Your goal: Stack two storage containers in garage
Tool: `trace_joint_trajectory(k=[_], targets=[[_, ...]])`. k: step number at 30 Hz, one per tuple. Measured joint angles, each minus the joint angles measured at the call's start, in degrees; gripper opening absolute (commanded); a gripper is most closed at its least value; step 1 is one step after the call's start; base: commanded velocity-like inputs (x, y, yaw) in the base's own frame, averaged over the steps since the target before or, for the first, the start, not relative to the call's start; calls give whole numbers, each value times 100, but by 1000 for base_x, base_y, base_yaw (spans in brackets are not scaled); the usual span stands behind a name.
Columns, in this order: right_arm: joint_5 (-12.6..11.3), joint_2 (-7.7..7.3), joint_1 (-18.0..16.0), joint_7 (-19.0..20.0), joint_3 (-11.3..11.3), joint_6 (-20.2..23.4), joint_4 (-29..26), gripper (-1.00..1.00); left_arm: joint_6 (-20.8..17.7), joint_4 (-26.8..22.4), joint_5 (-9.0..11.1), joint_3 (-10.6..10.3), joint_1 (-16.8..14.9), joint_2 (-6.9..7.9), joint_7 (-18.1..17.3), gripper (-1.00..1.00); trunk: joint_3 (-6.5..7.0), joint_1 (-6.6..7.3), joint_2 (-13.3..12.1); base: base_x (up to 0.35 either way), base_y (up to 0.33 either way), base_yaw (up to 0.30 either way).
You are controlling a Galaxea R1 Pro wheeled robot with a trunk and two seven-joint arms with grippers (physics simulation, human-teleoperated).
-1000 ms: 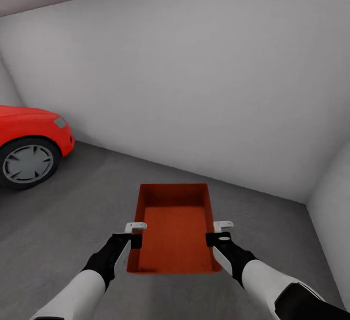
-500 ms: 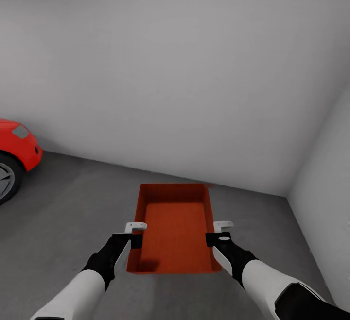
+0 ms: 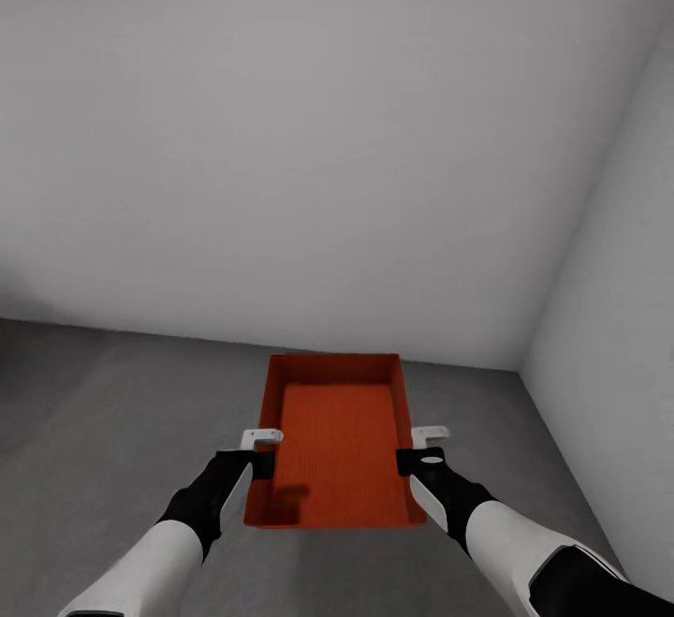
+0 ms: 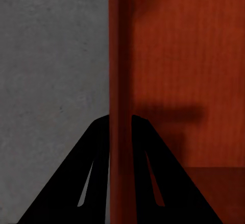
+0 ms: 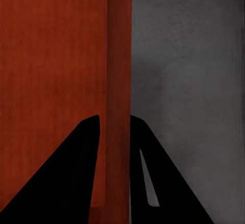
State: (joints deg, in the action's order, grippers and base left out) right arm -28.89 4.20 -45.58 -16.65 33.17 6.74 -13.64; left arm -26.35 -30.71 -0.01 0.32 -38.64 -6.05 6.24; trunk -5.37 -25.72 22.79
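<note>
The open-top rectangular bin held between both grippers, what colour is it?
Orange-red bin, with a finely ribbed base; clearest in the head view.

An orange-red, open-top storage container (image 3: 337,439) with low flared walls and a ribbed bottom is held level above the grey concrete floor (image 3: 112,411), near the garage's white-walled corner.

Two plain white walls (image 3: 309,139) meet in a corner (image 3: 520,366) at the right.
</note>
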Motion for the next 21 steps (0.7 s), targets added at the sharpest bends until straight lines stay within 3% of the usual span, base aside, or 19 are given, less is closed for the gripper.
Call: trace_joint_trajectory(k=[21], targets=[[-1,1,0,0,1,0,2,-100,-2,0,2,-1,0,0,1,-100,0,0,0,312,149,-284]])
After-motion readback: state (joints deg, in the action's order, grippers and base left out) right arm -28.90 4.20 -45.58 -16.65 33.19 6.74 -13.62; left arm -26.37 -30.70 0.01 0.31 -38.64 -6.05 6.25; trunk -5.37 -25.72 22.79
